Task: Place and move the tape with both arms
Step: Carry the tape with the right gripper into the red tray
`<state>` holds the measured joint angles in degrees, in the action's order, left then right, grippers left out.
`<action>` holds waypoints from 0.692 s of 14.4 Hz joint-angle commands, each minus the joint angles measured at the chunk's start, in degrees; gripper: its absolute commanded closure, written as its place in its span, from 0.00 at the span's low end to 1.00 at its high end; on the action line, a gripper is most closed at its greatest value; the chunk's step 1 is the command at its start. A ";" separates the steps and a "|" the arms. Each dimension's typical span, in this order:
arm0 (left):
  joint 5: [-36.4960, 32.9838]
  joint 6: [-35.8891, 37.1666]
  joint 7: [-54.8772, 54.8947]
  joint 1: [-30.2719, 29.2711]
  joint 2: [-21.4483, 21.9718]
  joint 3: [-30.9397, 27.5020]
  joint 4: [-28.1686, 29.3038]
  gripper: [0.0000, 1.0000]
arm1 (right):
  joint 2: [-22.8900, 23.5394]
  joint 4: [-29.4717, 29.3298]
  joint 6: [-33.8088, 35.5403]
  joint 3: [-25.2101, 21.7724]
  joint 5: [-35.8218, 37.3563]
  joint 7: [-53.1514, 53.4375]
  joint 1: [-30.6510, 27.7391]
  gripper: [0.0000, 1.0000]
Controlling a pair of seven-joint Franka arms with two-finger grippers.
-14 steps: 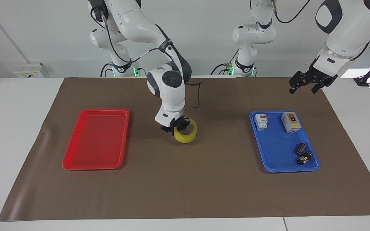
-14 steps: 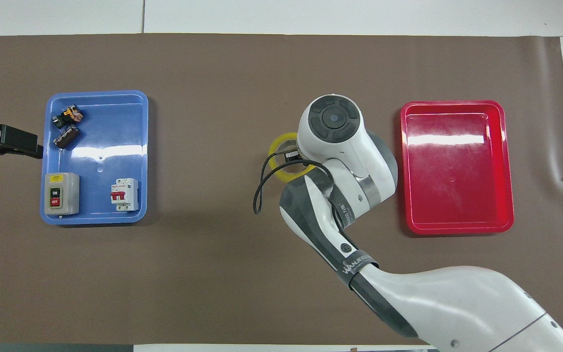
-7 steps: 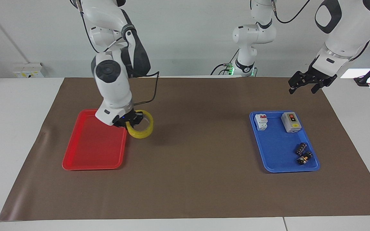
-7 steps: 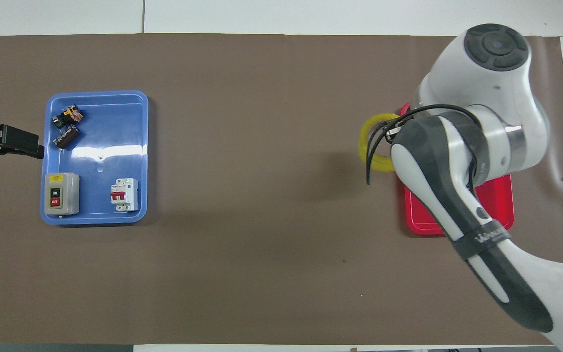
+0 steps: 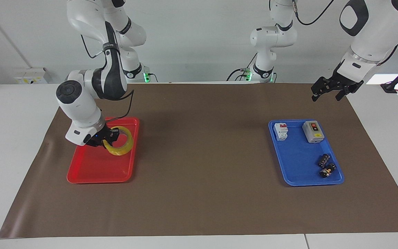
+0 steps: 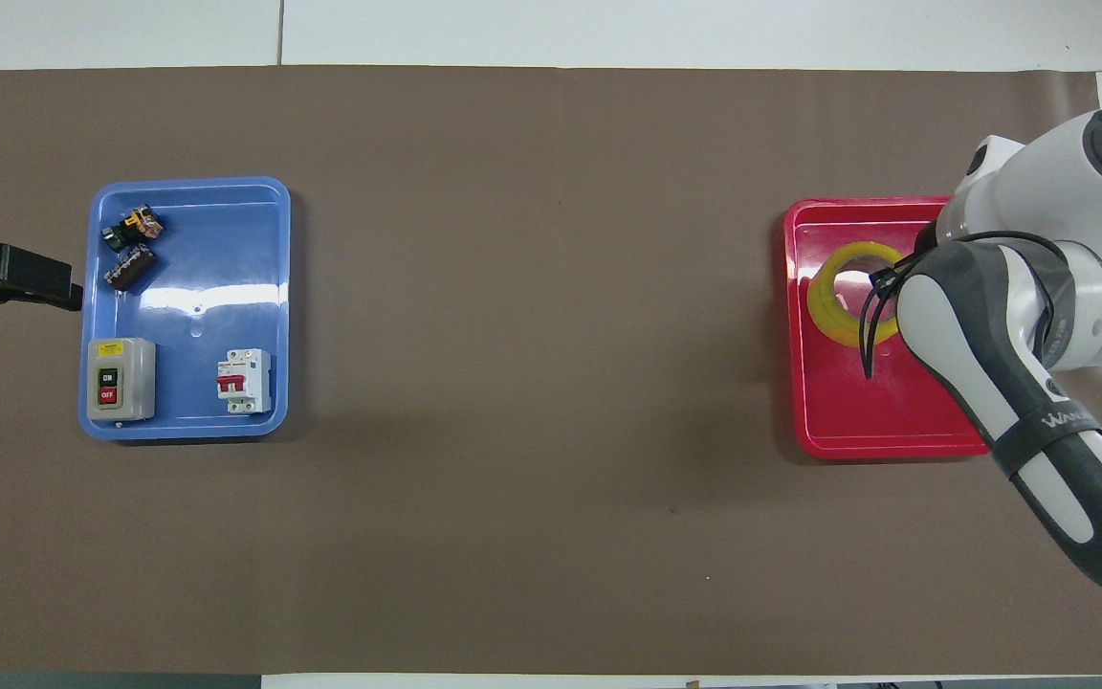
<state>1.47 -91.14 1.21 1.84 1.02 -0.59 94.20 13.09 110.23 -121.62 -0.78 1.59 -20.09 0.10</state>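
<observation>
- Gripping the tape (image 5: 119, 145) by its wall, the right gripper (image 5: 106, 139) is seen over the red tray (image 5: 95, 171), at the right arm's end of the table.
- The yellow roll is held tilted, over the part of the red tray farther from the robots; whether it touches the tray floor cannot be told.
- In the overhead view the tape (image 6: 838, 304) is partly covered by the right arm's wrist and a black cable.
- The left gripper (image 5: 329, 92) is held in the air with its fingers spread wide and nothing between them, over the brown mat (image 5: 202, 193) near the blue tray (image 5: 297, 176); that arm waits.
- The blue tray is occupied by a grey switch box (image 5: 313, 131), a white circuit breaker (image 5: 281, 131) and two small dark parts (image 5: 326, 166).
</observation>
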 commanded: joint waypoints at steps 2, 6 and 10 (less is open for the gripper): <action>-1.03 0.35 0.38 -0.34 1.44 0.15 1.08 0.00 | -3.95 8.67 -8.53 0.87 0.43 -7.06 -4.31 1.00; -1.03 0.35 0.38 -0.34 1.44 0.15 1.08 0.00 | -3.51 11.49 -12.85 0.87 0.43 -9.00 -5.38 1.00; -1.03 0.35 0.38 -0.34 1.44 0.15 1.08 0.00 | -3.60 14.21 -17.32 0.87 0.43 -9.18 -5.99 1.00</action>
<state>1.46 -91.14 1.21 1.84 1.02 -0.59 94.20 11.64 121.50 -136.35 -0.76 1.59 -28.02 -4.49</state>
